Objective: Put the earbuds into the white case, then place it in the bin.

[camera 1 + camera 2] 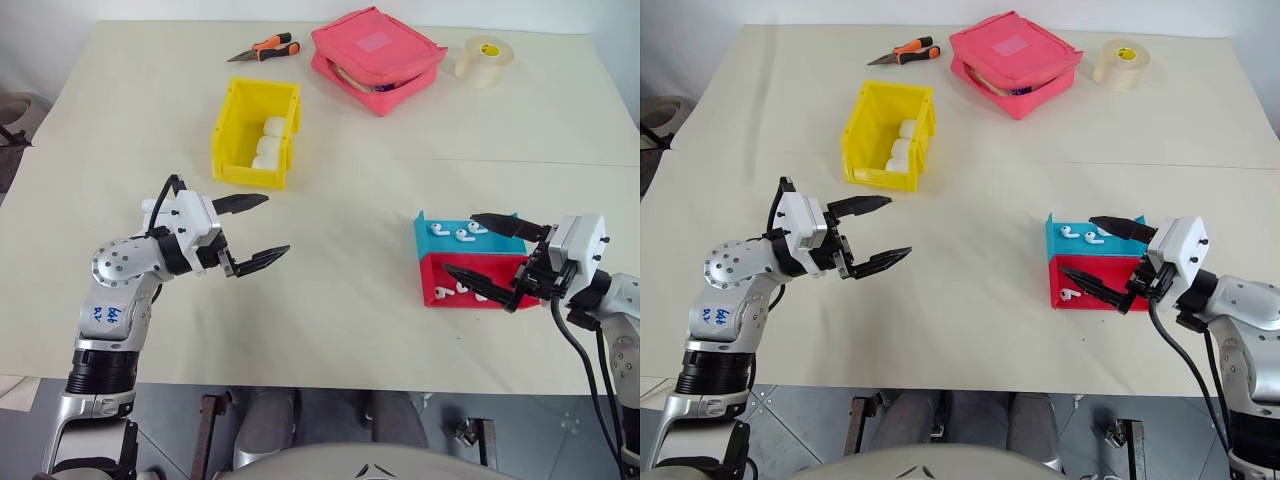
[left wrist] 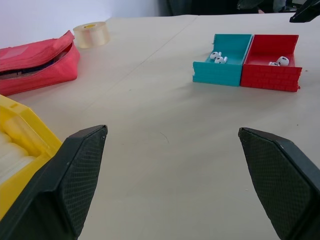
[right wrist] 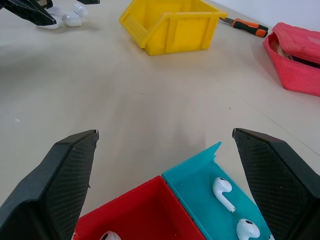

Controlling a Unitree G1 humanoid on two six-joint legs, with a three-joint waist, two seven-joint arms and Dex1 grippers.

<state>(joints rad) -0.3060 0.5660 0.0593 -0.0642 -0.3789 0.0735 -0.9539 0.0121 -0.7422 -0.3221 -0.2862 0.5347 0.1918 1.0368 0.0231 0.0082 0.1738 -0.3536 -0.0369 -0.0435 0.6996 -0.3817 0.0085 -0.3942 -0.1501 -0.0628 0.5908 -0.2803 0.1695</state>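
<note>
Spreading across nearly the whole frame is the table (image 1: 350, 300), cream and bare in the middle. At top centre lies the pink pouch (image 1: 377, 58), with the tape roll (image 1: 485, 60) to its right and the pliers (image 1: 265, 49) to its left. Below the pliers, upper left of centre, stands the bin (image 1: 257, 133) (three white cases (image 1: 268, 142) already lie inside it in a row). At right of centre sits the tray (image 1: 470, 262), blue half above, red half below, with earbuds (image 1: 455, 233) in both halves. My left gripper (image 1: 255, 232) hangs at left of centre, just below the bin, fingers spread wide and holding nothing. My right gripper (image 1: 480, 250) is at the tray's right side, one finger over each half, spread just as wide and empty.
</note>
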